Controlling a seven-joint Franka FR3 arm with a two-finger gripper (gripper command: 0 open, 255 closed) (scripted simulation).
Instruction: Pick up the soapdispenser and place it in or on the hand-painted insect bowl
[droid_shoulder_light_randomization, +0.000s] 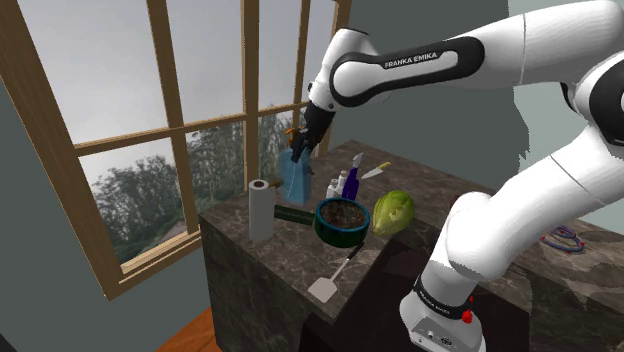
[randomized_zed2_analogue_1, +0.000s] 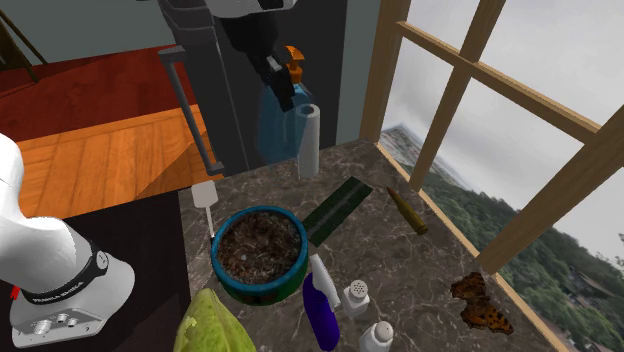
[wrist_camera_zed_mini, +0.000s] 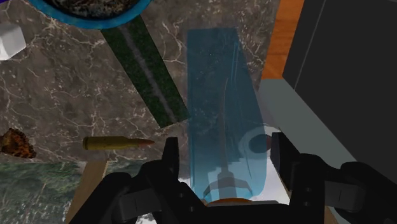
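blue soap dispenser (wrist_camera_zed_mini: 219, 108), top at end effector (wrist_camera_zed_mini: 225, 150)

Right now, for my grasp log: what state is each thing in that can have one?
soap dispenser: upright, clasped between the jaws
gripper: shut on the soap dispenser
bowl: upright, filled with dark crumbs, soap dispenser not in it
paper roll: standing on end
cartridge: lying on its side
spray bottle: upright

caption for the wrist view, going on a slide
Gripper straddling the blue soap dispenser over a marble counter, bullet and green strip alongside.
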